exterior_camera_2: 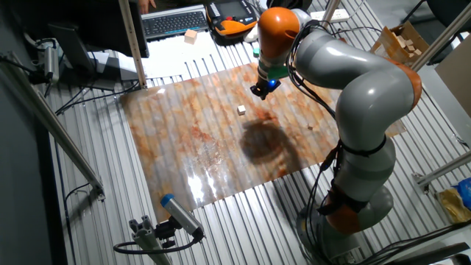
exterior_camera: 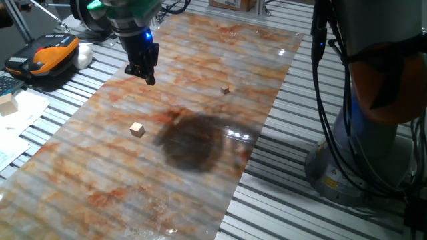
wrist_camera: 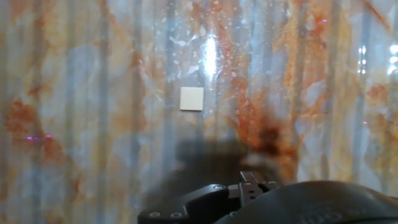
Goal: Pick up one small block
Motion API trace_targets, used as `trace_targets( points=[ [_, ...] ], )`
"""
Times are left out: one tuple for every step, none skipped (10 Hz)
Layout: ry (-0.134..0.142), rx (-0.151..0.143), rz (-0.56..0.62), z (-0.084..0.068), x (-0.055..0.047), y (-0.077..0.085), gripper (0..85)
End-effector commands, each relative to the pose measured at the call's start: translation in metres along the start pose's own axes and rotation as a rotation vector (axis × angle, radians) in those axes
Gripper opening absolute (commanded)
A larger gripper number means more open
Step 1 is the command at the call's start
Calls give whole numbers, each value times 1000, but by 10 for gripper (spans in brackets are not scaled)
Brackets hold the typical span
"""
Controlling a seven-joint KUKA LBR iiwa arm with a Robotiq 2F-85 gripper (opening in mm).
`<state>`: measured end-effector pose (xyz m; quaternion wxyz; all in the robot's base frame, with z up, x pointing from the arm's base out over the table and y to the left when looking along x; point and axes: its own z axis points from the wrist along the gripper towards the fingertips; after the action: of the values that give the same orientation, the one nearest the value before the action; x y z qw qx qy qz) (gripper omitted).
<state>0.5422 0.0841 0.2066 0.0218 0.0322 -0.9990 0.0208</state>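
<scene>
Tool well above small block

The robot is one big arm made of smooth, round silver-grey parts, with bright orange rings and caps at its joints. One orange cap sits like a ball at the top, and another orange band wraps the arm low by its base. A green ring with a small blue light sits above the small black two-finger gripper, whose fingers are short, dark and blocky. Black cables hang down beside the grey base. In the hand view, a black curved part with small round screws shows at the bottom edge
</scene>
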Motion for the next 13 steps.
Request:
trace_targets(
  points=[
    [-4, 15, -3, 1, -1, -1, 0],
    [-8, 20, -7, 0, -2, -3, 0],
    [4, 42, -11, -6, 1, -3, 0],
    [14, 34, -10, -10, 3, -3, 0],
    [16, 21, -16, -10, 3, -2, 0],
    [20, 4, -16, -9, 2, -2, 0],
    [19, -20, -7, -9, 2, -3, 0],
    [23, -15, -18, -9, 1, -5, 0],
    [28, -40, -19, -8, 0, -6, 0],
    [29, -42, -23, -8, 1, -5, 0],
    [35, -66, -28, -8, 1, -5, 0],
    [39, -59, -35, -8, 1, -5, 0],
    [42, -60, -39, -8, 1, -5, 0]
  ],
)
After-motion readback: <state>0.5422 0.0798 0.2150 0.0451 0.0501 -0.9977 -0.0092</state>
